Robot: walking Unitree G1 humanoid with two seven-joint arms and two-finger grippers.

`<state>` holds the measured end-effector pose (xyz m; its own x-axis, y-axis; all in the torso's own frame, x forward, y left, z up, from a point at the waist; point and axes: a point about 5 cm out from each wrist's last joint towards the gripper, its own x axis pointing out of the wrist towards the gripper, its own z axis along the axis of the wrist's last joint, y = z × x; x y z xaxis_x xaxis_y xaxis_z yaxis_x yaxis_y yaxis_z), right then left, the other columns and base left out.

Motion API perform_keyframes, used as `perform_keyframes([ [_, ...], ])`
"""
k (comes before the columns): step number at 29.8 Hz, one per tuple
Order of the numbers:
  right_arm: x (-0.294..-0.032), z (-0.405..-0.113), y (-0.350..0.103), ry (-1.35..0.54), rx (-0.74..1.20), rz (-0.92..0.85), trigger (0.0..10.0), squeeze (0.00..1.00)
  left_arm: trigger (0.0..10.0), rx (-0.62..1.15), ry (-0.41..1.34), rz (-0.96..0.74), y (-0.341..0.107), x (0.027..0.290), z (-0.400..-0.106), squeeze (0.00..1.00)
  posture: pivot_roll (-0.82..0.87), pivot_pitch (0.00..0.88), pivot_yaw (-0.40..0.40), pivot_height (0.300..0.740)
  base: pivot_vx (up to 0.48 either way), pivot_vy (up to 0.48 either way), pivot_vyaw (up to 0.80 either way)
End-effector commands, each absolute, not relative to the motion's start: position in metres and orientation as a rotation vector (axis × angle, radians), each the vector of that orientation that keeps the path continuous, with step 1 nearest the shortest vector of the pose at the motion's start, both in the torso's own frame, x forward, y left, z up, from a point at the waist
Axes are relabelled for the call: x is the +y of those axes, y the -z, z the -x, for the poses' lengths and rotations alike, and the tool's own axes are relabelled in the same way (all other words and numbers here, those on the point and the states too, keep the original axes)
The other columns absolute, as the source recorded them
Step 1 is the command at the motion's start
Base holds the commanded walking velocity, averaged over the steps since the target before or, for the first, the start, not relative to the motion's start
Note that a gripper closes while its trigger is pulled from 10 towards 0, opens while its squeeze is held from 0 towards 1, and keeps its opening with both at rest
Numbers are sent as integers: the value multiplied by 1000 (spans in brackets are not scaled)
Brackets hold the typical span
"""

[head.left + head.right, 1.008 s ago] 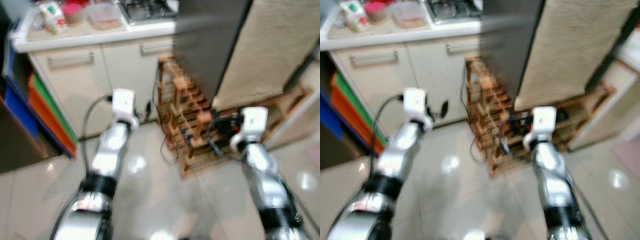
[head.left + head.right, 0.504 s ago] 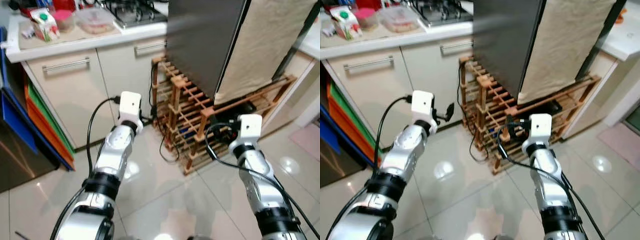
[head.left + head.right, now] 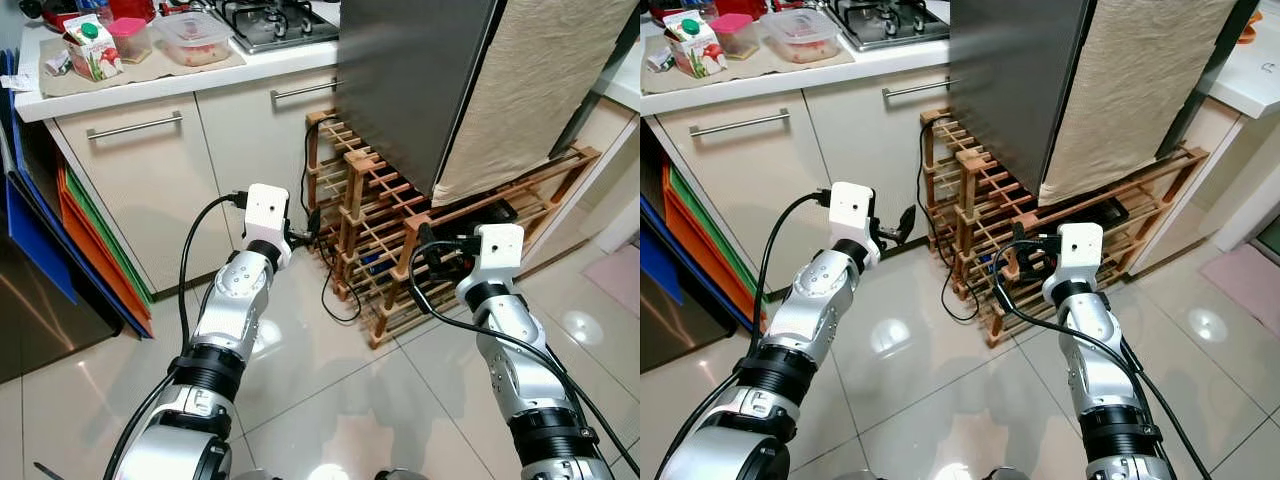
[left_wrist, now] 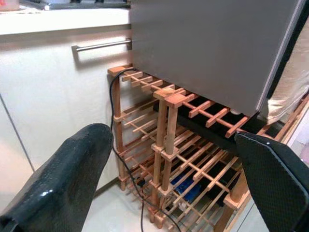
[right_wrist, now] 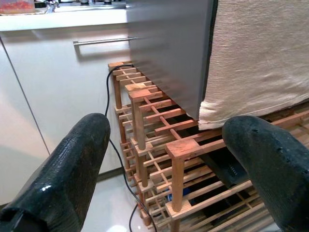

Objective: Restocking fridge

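A carton, a pink-lidded tub and a clear box of red food stand on the white counter at the far left. A tall grey appliance rests on a wooden lattice rack. My left gripper is held out low toward the rack's left end, open with nothing between its fingers. My right gripper is open too and points at the rack's front corner, apart from it.
A beige cloth hangs over the appliance's right side. Black cables trail down the rack. Cabinet doors with bar handles sit under the counter. Blue, orange and green boards lean at the left, beside a dark steel surface. Glossy tiled floor lies below.
The whole picture has shifted and gone from blurred to sharp, so the camera moved. Both arms keep much the same outstretched pose before the rack.
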<state>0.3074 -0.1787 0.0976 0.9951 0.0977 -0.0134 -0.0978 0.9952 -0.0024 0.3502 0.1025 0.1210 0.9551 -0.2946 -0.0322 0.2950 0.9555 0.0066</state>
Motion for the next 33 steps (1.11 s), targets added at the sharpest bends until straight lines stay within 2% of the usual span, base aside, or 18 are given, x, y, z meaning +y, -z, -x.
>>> perform_keyframes([
  [1, -179, -308, -96, -94, 16, 7, 10000, 0, 10000, 13, 318, -12, -122, 101, -349, 0, -55, 15, 21, 740, 420, 0, 0],
  [10, -176, -309, -95, -107, 22, 8, 10000, 0, 10000, -2, 349, -39, -123, 98, -347, 0, -55, 14, 20, 740, 454, 0, 0],
  [23, -174, -309, -93, -120, 37, 7, 10000, 0, 10000, -29, 410, -4, -125, 91, -343, 0, -53, 9, 20, 740, 454, 0, -721],
  [33, -173, -308, -93, -122, 25, 12, 10000, 0, 10000, -20, 402, 1, -127, 94, -344, 0, -53, 13, 19, 740, 0, 0, -69],
])
